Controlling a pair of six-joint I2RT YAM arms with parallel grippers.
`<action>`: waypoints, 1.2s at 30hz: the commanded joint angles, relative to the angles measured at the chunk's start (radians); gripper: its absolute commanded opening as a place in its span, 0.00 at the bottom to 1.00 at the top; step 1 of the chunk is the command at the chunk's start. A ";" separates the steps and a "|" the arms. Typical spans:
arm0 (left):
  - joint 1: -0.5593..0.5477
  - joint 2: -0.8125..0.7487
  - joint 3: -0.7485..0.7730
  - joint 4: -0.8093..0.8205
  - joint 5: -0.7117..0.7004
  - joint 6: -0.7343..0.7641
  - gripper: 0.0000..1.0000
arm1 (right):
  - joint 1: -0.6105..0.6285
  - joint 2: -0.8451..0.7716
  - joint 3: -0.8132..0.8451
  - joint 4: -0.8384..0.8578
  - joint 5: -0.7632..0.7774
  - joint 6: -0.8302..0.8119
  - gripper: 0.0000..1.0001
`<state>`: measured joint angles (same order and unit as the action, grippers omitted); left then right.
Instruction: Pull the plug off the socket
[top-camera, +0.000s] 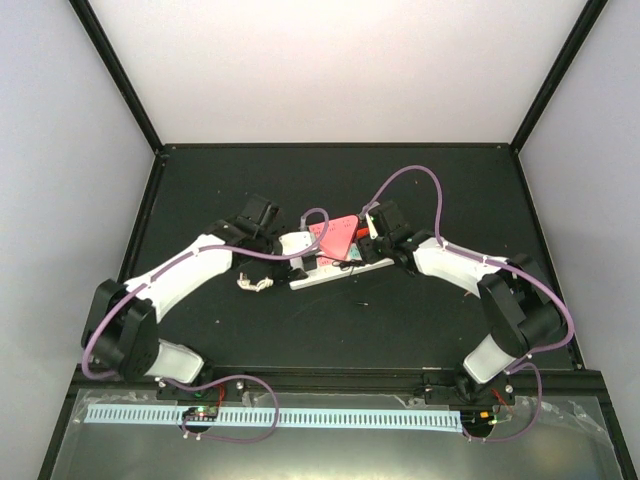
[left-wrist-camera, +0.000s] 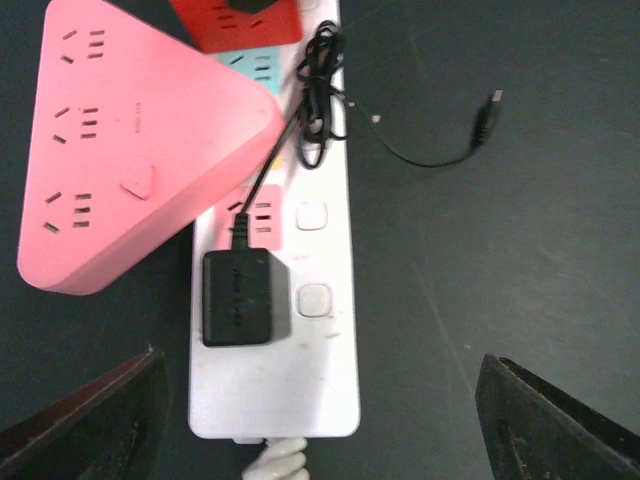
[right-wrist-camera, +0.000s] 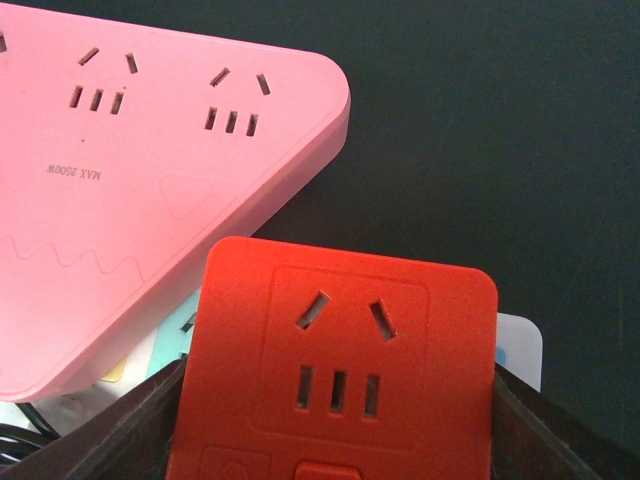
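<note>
The socket, a long white power strip (left-wrist-camera: 320, 395), lies mid-table and also shows in the top view (top-camera: 325, 275). Its white cord stub (left-wrist-camera: 275, 462) points to the left. Three things are plugged into it: a black adapter plug (left-wrist-camera: 245, 298), a large pink triangular multi-outlet block (left-wrist-camera: 130, 150), and a red square adapter plug (right-wrist-camera: 340, 370) at the right end. My right gripper (right-wrist-camera: 335, 440) is shut on the red plug, with a finger against each side. My left gripper (left-wrist-camera: 320, 430) is open wide above the strip's cord end, its fingers (left-wrist-camera: 90, 420) clear of the strip on both sides.
A thin black cable (left-wrist-camera: 320, 95) from the black adapter is bundled on the strip. Its barrel tip (left-wrist-camera: 487, 115) lies on the black table in front of the strip. Black frame rails (top-camera: 330, 147) border the table, with white walls behind.
</note>
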<state>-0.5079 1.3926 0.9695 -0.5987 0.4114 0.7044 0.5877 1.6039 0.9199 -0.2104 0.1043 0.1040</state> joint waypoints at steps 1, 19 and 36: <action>-0.021 0.088 0.093 -0.032 -0.073 -0.033 0.80 | -0.002 0.030 0.018 -0.017 0.017 -0.015 0.57; -0.055 0.279 0.201 -0.042 -0.137 -0.062 0.60 | -0.003 0.064 0.027 -0.009 0.002 0.000 0.55; -0.060 0.270 0.259 -0.105 -0.101 -0.129 0.21 | -0.003 0.076 0.024 0.000 0.020 0.022 0.50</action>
<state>-0.5606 1.6703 1.1698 -0.6613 0.2749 0.6014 0.5877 1.6348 0.9478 -0.2066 0.1040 0.1135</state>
